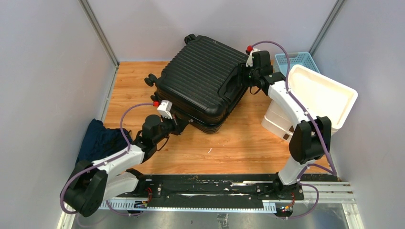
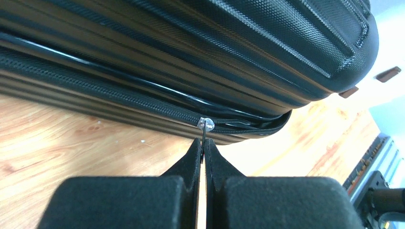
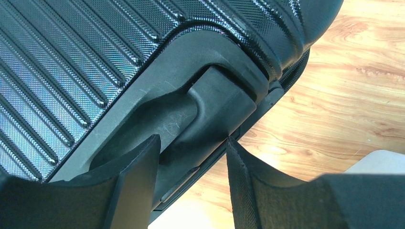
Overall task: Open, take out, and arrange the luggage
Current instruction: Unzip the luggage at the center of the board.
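1. The luggage [image 1: 200, 81] lies flat, lid down, at the far middle of the table [image 1: 229, 143].
2. The left gripper [image 2: 204, 143], pressed together, pinches the zipper pull [image 2: 206, 125] on the near-left edge. The thin tab could slip out if tugged off the zipper's line.
3. The right gripper [image 3: 192, 140] is spread astride the handle [image 3: 210, 105] on the right. Without a firm hold there, the case may slide.
4. No brand or writing is readable.

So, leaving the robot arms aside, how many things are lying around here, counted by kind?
Suitcase: 1
Blue basket: 1
White drawer unit: 1
Dark blue cloth: 1
Total: 4
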`<state>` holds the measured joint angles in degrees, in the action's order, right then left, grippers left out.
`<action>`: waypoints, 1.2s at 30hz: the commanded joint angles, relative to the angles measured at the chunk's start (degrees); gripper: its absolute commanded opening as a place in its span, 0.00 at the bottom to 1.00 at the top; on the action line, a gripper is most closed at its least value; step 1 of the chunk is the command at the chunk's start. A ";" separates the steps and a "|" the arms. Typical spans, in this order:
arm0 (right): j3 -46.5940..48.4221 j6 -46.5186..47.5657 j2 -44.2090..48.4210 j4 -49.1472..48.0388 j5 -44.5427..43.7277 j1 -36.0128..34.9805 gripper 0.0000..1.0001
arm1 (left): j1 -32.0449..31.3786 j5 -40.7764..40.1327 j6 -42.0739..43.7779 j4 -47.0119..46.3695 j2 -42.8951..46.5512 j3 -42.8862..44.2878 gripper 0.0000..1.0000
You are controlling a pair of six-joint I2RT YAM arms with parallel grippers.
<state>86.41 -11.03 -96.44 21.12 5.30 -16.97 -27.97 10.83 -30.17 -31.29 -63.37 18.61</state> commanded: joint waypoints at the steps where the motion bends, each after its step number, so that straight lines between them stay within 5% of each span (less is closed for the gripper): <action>1: -3.96 6.26 -3.26 5.66 -5.23 1.26 0.40 | 0.67 -12.96 2.24 5.66 5.97 -0.85 0.00; 12: -5.11 7.93 -4.13 5.68 -4.15 1.42 0.38 | 16.78 -12.70 2.24 9.67 6.12 3.40 0.00; 17: -5.14 8.41 -3.66 5.64 -1.56 1.44 0.39 | 20.32 -1.94 2.60 8.41 3.25 6.73 0.00; 23: -4.96 8.99 -2.55 5.68 1.47 1.42 0.42 | 19.33 18.93 4.98 8.52 7.25 5.34 0.45; 30: -4.95 8.71 -2.13 5.64 2.63 1.42 0.42 | 6.58 11.61 22.87 8.51 11.73 2.46 0.90; 32: -5.00 8.68 -2.13 5.61 2.85 1.42 0.43 | 5.27 12.30 25.99 8.50 10.18 2.84 0.99; 36: -4.93 8.50 -2.42 5.62 3.19 1.44 0.43 | 4.70 12.84 28.67 8.60 4.60 4.45 1.00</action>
<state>84.88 -6.02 -95.94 18.17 7.03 -16.34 -22.52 23.57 -8.86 -22.55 -54.39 22.17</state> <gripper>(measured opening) 0.519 0.997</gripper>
